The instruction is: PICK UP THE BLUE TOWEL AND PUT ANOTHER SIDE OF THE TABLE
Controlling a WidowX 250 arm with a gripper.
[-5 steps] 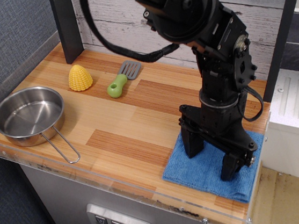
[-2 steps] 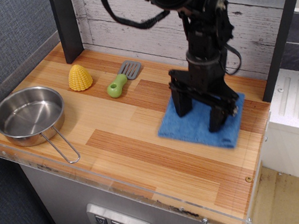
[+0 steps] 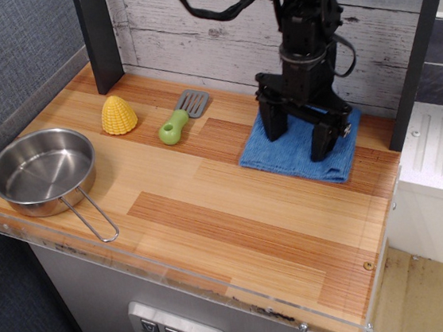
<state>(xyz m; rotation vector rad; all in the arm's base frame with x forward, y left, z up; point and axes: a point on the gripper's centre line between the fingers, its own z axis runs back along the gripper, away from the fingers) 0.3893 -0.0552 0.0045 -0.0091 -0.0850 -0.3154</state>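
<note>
Our black gripper (image 3: 298, 135), fingers spread apart, stands over the flat bright-blue terry towel (image 3: 298, 152) beneath it on the striped wooden table (image 3: 210, 207).

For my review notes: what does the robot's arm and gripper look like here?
The arm is matte black throughout, built from chunky rounded joint housings with visible screws. Black cables loop loosely beside it. The gripper is also black, with two thick, blocky fingers. No markings are legible.

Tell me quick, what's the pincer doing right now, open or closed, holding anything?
Pincer: open, jaws spread wide, tips down on the blue towel, not gripping it.
</note>
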